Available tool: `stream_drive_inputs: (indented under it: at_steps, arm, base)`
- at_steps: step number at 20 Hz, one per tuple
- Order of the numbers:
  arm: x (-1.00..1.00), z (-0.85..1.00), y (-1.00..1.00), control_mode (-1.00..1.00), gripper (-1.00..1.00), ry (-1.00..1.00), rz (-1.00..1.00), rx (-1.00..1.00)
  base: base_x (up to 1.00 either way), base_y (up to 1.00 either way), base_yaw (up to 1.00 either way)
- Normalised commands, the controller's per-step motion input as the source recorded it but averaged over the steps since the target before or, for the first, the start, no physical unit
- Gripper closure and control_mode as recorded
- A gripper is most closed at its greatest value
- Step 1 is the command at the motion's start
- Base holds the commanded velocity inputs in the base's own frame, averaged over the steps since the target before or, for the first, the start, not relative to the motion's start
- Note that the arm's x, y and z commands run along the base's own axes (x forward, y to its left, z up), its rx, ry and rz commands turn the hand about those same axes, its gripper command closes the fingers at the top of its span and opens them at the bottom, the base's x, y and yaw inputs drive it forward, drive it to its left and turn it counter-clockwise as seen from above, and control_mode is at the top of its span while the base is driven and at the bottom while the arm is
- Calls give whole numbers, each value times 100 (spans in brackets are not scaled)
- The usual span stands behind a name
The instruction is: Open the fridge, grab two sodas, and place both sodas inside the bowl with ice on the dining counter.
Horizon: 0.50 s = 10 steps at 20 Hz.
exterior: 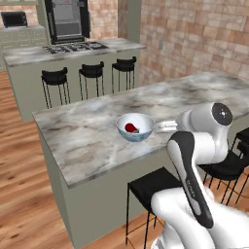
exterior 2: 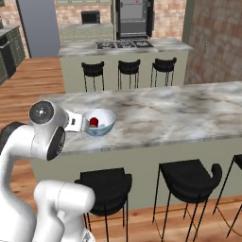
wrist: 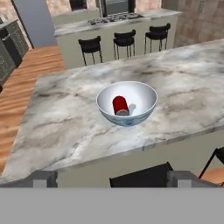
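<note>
On the marble worktop [wrist: 65, 127], ahead of the wide-spread, empty pincer [wrist: 107, 178], sits the bowl [wrist: 127, 104] with a red soda can [wrist: 120, 105] lying inside.

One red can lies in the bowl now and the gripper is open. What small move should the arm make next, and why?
Probably draw the arm back from the dining counter and turn toward the fridge. The only soda in the bowl is the red can, the open gripper carries nothing, and the task needs two sodas. The fridge stands far behind the stovetop counter, its doors apparently open.
</note>
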Motion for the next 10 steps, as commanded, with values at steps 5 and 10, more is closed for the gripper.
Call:
stream_drive_inputs:
  at_steps: [5,10]
  arm:
    - [-100,-14,0,-100,-100,-4,-10,0]
    - [-90,-24,-10,-100,-100,-1,-16,0]
  base:
    - [0,0,0]
    - [0,0,0]
